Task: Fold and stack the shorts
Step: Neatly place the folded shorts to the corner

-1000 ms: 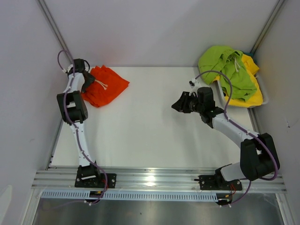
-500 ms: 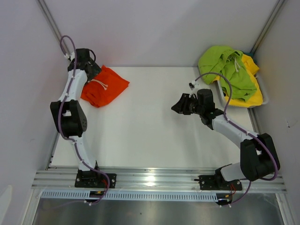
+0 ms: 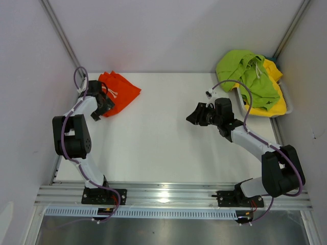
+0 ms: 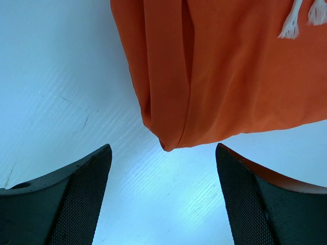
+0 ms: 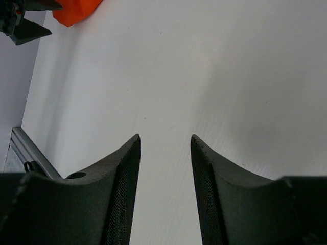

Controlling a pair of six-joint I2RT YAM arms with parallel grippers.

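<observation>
Orange shorts lie bunched on the tabletop right in front of my left hand. Left wrist view: left hand has its fingers wide apart with nothing clamped. A folded corner of the orange shorts sits about level with the fingertips, mid-gap, touching neither. White drawstrings lie on the fabric further ahead of that hand, off to one side. Can't tell how high the fingers sit over the surface

Right hand is well apart from the orange pair and points across bare tabletop toward it. Its fingers are apart with a narrower gap, nothing between them, only white surface ahead. The orange shorts show far ahead of it at the frame edge

Lime green shorts are heaped behind the right hand, on top of yellow shorts, both in a white bin. Neither hand touches that pile
</observation>
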